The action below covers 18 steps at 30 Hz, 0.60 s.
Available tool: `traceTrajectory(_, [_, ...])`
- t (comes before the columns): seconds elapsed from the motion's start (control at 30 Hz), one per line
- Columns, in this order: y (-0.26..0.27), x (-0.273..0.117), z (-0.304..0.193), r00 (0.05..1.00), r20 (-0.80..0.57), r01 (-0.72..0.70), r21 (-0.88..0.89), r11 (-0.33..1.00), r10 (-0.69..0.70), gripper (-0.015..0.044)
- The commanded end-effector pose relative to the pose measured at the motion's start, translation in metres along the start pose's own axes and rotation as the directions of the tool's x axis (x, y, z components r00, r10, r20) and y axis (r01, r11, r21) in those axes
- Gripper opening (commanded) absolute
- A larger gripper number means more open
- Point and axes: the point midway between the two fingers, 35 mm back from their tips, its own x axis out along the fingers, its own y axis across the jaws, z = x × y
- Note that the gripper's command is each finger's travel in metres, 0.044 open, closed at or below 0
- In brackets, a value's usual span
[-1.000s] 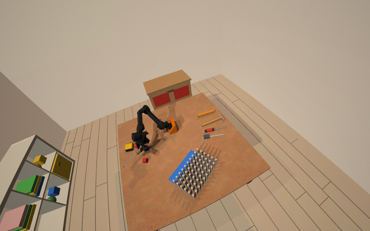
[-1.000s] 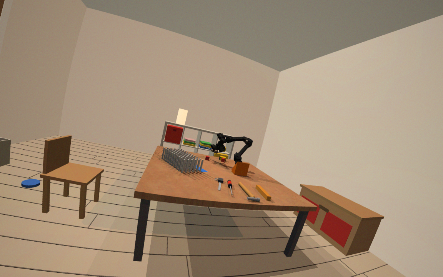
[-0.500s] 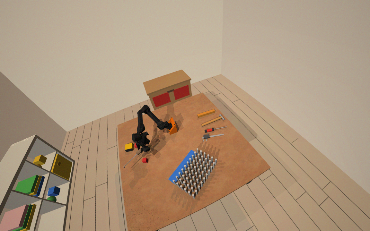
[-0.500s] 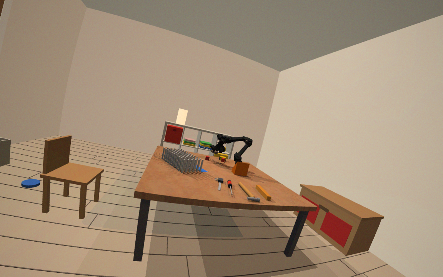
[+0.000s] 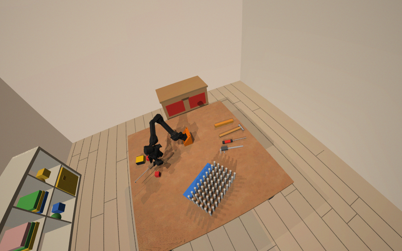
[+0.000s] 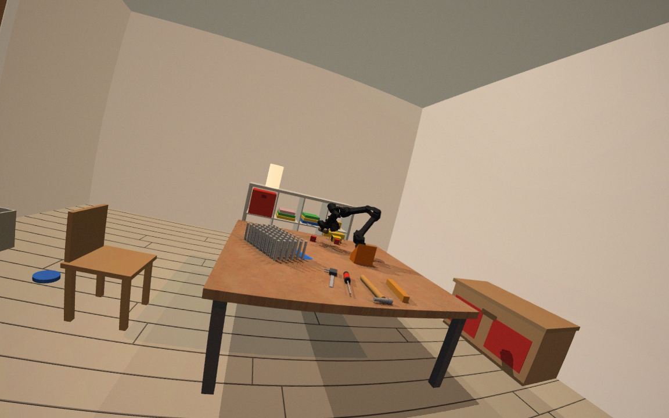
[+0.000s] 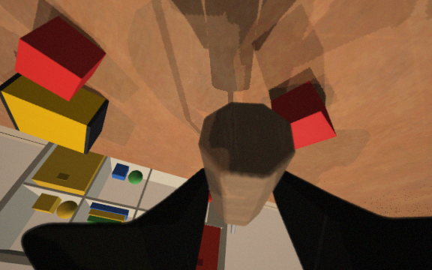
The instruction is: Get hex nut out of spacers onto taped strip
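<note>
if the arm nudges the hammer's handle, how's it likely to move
The hammer would probably swing about its metal head, likely the heavier end. The handle looks like straight wood, so it should stay stiff. Lying flat, it seems unlikely to tip.
</note>
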Motion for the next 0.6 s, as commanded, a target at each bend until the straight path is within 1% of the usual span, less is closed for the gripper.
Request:
traceTrajectory(0.0, [-0.0007, 0.0024, 0.0012, 1.000, -0.001, 0.003, -0.003, 1.000, -0.003, 0.0000])
traceTrajectory(0.57, [-0.0012, 0.0111, 0.0068, 1.000, 0.001, 0.003, -0.006, 1.000, -0.003, 0.0000])
